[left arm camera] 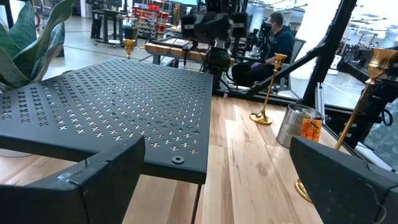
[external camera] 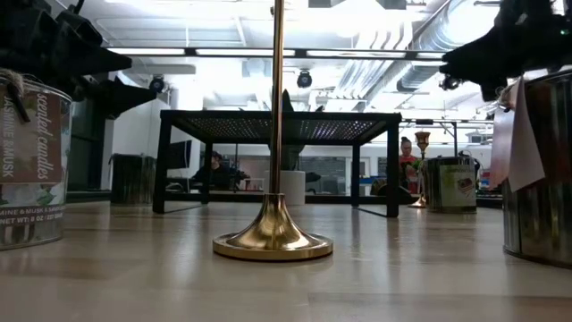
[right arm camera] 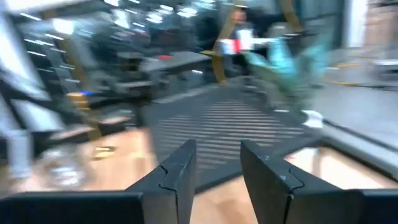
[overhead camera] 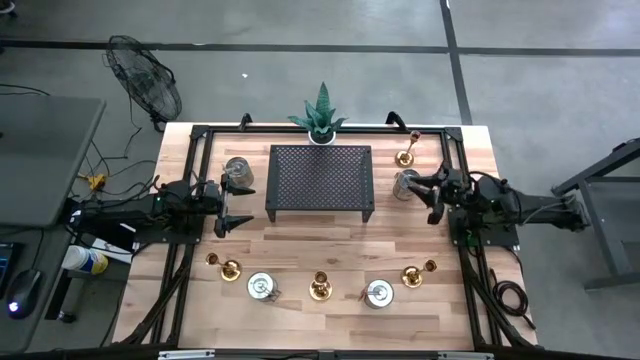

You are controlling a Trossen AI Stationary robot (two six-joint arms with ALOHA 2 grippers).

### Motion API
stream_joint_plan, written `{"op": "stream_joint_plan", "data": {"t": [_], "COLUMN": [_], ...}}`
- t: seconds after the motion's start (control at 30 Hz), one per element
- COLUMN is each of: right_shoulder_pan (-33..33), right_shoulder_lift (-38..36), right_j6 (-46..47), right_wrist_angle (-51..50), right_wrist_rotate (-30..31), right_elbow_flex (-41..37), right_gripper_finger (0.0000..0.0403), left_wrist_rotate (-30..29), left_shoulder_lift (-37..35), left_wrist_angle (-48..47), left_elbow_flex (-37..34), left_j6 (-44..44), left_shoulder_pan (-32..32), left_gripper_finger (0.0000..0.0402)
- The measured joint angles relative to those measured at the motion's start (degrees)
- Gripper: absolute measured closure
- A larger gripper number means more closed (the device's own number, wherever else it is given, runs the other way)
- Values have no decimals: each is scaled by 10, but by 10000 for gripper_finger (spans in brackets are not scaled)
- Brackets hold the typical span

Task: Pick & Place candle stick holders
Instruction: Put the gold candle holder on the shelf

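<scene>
the left gripper (overhead camera: 236, 207) is hovering off the rack's (overhead camera: 320, 180) left end with its jaws standing wide and holding nothing, beside a silver holder (overhead camera: 238, 170); this looks like readiness for a grasp. the right gripper (overhead camera: 428, 196) is in motion off the rack's right end by another silver holder (overhead camera: 404, 185), its jaws narrowed with a gap between them and nothing showing in that gap in its own wrist view, so it is probably not carrying anything.

the holders are lying mostly along the counter's (overhead camera: 470, 140) near edge: gold ones (overhead camera: 226, 266) (overhead camera: 320, 287) (overhead camera: 417, 273) alternating with silver ones (overhead camera: 262, 288) (overhead camera: 379, 292), and one more gold holder (overhead camera: 405, 156) is standing toward the far right corner. the rack top is bare, so it is likely the place they are meant to go, though that is a guess.

the high view is giving the whole layout, including the plant (overhead camera: 321, 117) at the far edge. the low view is showing what it cannot: the middle gold holder's (external camera: 273, 234) flared base and upright stem, and a label on the tin (external camera: 31, 165) at the side. the left wrist view is showing a person beyond the counter.
</scene>
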Motion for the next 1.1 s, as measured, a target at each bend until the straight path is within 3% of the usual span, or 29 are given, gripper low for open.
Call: {"op": "stream_joint_plan", "data": {"t": [0.23,0.4,0.73,1.1], "right_shoulder_pan": [0,-11,-89,-156], "right_shoulder_lift": [46,89,184,291], "right_j6": [-2,-1,75,134], "right_wrist_angle": [-57,-78,-77,-78], "right_wrist_rotate": [203,277,281,234], "right_elbow_flex": [49,62,79,119], "right_gripper_finger": [285,285,285,269], "left_wrist_rotate": [0,0,0,0], "left_shoulder_lift": [0,0,0,0], "left_wrist_angle": [0,0,0,0], "left_elbow_flex": [0,0,0,0], "left_j6": [0,0,0,0], "left_shoulder_pan": [0,0,0,0], "left_gripper_finger": [9,9,9,9]}}
